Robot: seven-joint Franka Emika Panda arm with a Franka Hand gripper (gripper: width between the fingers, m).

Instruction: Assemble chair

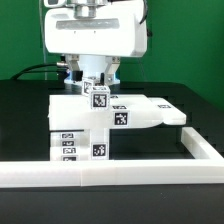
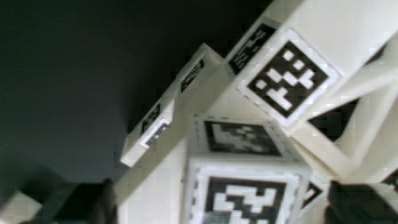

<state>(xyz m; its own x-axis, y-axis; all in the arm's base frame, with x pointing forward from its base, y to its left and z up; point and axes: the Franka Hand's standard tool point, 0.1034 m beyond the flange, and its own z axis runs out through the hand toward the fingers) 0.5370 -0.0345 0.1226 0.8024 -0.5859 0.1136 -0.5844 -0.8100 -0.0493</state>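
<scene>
The partly built chair (image 1: 85,128) is a blocky white stack with black-and-white tags, left of centre in the exterior view; a flat panel (image 1: 150,112) juts out toward that view's right. My gripper (image 1: 98,88) hangs over the top of the stack, around a small tagged block (image 1: 99,97). In the wrist view the tagged block (image 2: 240,195) stands between my two dark fingers (image 2: 71,200), which sit wide apart on either side of it. The gripper (image 2: 217,200) is open, with a thin dark gap showing at one finger. More tagged chair pieces (image 2: 285,75) stretch away beyond the block.
A long white border frame (image 1: 110,172) runs along the front of the black table and turns back on the exterior view's right (image 1: 200,142). The arm's white body (image 1: 95,35) fills the space above the chair. Dark cables lie at the back left.
</scene>
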